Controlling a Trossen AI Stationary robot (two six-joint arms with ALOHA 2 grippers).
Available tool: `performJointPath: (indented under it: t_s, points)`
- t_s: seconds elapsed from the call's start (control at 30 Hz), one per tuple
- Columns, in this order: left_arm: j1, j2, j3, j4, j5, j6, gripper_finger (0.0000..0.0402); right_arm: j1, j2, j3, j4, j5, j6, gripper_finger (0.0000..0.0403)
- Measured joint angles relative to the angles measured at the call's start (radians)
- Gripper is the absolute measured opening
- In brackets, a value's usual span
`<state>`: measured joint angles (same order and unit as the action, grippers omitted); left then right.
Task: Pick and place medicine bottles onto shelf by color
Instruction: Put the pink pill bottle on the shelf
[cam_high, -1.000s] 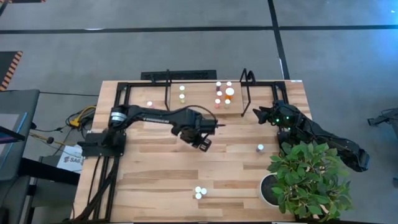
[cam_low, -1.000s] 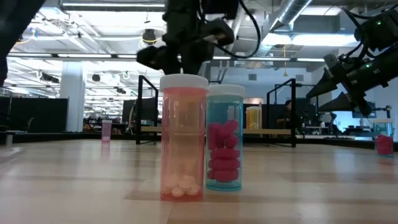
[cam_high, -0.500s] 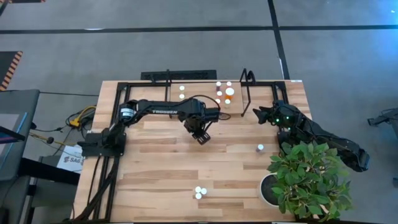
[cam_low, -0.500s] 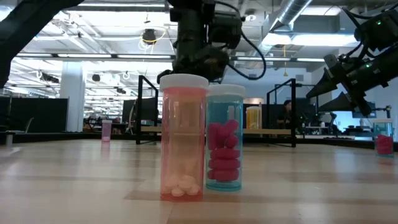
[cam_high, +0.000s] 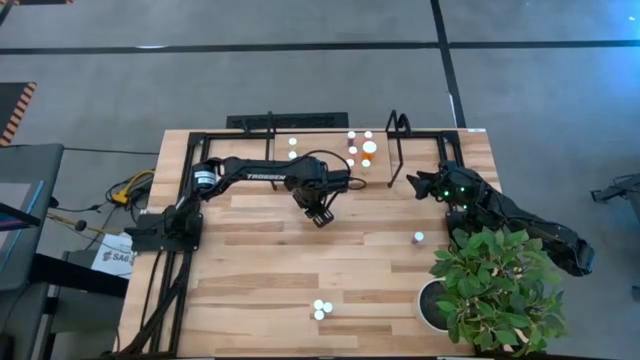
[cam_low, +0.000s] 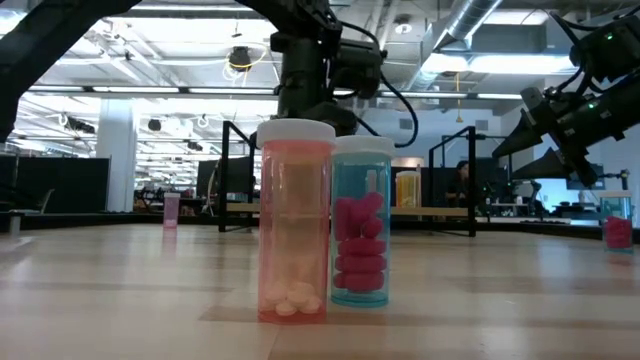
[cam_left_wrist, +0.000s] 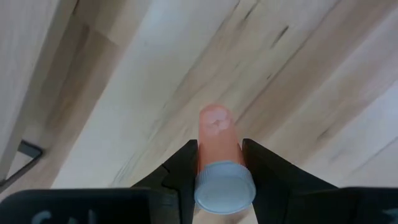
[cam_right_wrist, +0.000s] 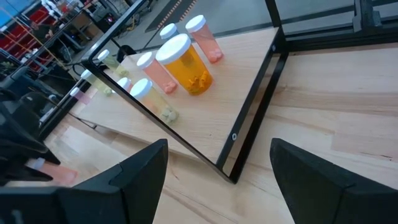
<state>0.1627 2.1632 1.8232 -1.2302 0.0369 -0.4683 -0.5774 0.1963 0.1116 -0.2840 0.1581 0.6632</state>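
2 bottles (cam_low: 325, 220), foreground

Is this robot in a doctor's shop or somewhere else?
Probably a big open workshop or office: bare ceiling pipes, rows of desks behind, and a plank table for practice.

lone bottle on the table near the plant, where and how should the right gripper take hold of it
Grip the lone bottle across its round body just under the white cap, coming straight down. It stands upright and apart from other bottles, though the plant leaves crowd one side. The right gripper, open, waits by the shelf.
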Motion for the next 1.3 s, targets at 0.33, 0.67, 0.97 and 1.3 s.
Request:
performJointPath:
  t_s: [0.33,0.67,0.97,1.3]
  points:
    - [0.001,-0.001,-0.036,0.04,0.001,0.019,0.0105,0.0,0.0,0.0,0.0,0.0,0.0,0.0305]
    - [-0.002,-0.001,-0.083,0.074,0.019,0.026,0.0106,0.0,0.0,0.0,0.0,0.0,0.0,0.0305]
    - [0.004,-0.002,-0.093,0.095,0.014,0.002,0.0106,0.0,0.0,0.0,0.0,0.0,0.0,0.0305]
    - [0.004,-0.002,-0.093,0.119,0.007,-0.038,0.0115,0.0,0.0,0.0,0.0,0.0,0.0,0.0305]
